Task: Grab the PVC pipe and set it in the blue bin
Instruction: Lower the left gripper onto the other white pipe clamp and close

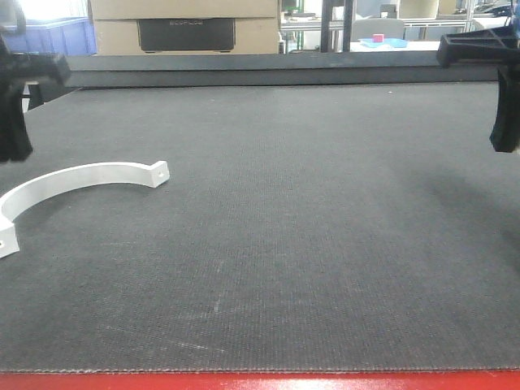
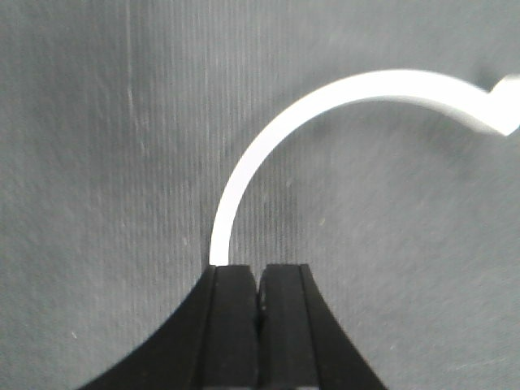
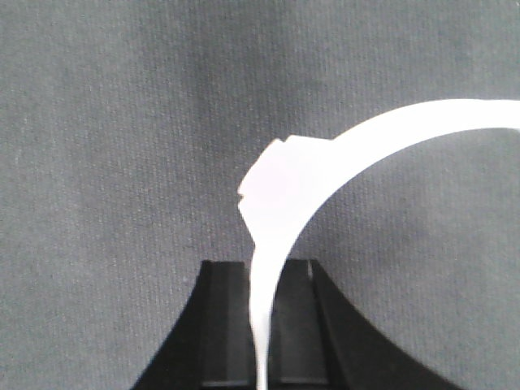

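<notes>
Left claw [image 2: 260,272]: pads pressed together, nothing held, hanging above the counter [image 1: 325,244].
Right claw [image 3: 260,268]: closed on a thin white curved strip [image 3: 284,187], which rises from between its pads.
PVC half-ring [image 1: 81,175]: lies flat at the counter's left, just beyond the left claw, untouched.

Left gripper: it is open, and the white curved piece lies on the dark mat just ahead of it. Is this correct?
Not quite. The left gripper is shut, its fingers pressed together with nothing between them, as the left wrist-mounted view shows. The white curved piece does lie on the dark mat just ahead of it.
</notes>
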Robot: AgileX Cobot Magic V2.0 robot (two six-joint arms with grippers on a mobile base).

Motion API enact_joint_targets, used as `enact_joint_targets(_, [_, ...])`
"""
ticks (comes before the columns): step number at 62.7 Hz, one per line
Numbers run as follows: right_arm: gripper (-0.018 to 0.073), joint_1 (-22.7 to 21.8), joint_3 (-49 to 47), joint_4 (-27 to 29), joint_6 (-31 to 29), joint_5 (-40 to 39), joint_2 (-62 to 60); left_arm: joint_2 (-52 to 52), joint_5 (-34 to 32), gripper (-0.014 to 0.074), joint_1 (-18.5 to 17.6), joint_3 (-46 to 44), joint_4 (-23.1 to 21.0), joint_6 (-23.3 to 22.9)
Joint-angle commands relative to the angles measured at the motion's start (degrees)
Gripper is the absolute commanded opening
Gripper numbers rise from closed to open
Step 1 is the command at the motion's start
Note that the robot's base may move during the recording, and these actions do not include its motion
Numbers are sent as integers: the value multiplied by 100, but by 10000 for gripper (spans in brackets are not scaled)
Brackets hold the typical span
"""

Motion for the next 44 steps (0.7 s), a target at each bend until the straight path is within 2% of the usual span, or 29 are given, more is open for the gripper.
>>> enact_joint_targets(1, [-162, -8, 6, -100, -49, -111, -58, 151, 80, 23, 5, -19, 11, -63])
enact_joint_targets(8, [-162, -8, 6, -100, -49, -111, -58, 279, 63, 164, 5, -14, 88, -63])
enact_joint_targets(15, [-162, -8, 6, -100, -49, -111, -58, 462, 61, 240, 63, -14, 136, -63])
enact_joint_targets(44, [-162, -8, 11, -100, -49, -130, -58, 797, -75, 242, 172, 159, 101, -63])
